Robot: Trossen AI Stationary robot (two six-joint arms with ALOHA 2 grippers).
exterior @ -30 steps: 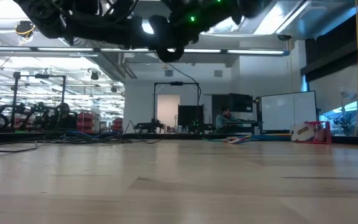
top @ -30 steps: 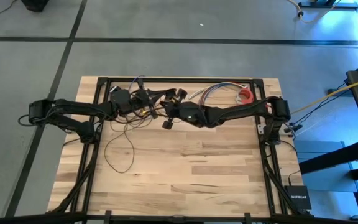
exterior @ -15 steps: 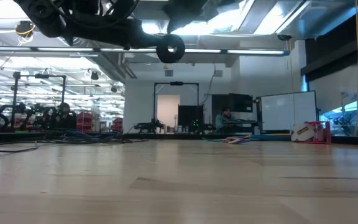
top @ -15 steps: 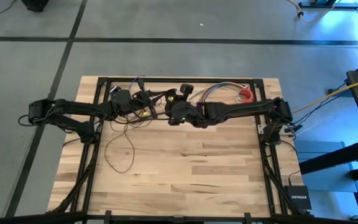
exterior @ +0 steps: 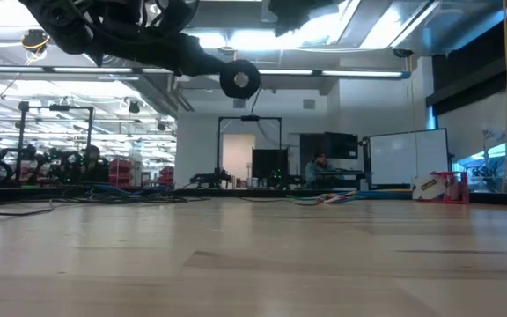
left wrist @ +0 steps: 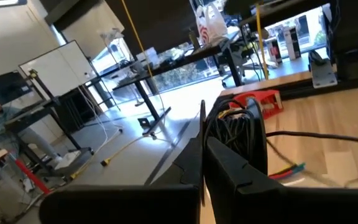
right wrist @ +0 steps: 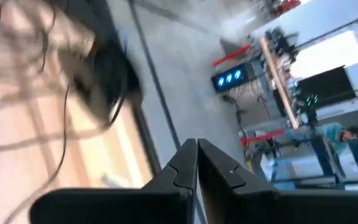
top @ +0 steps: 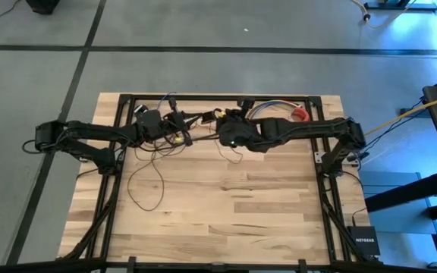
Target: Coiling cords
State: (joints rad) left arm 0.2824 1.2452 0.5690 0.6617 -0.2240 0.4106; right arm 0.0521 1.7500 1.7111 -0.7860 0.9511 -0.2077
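Black and matte, the left hand (top: 182, 130) hangs above the far part of the tabletop (top: 264, 205), left of the middle, its fingers (left wrist: 229, 168) pressed together on a bunch of the cords (left wrist: 236, 127), the thin dark brown-black wire gathered into loops. In the left wrist view the bunch stands up just past the fingertips, with strands coming out on the right side. The right hand (top: 230, 116) is near the far edge, close to the middle, raised off the wood; its two dark fingers (right wrist: 188, 163) are pressed together, and whether they pinch a strand I cannot tell.

From the left hand the cords fall to the wood and spread in wide loose loops (top: 146, 182) toward the left half of the tabletop, the largest loop lying between the left edge and the centre. In the low view the coil of black cord in the left hand hangs in the air well above the surface, under the dark arms.

Beyond the right hand, along the far edge, lies a short bundle of multicoloured wires (top: 268, 108), and just right of it a small red object (top: 301, 115). A thick yellow cable (top: 400, 120) runs off past the right edge. The light wooden plank surface nearer the camera carries nothing but the loops.
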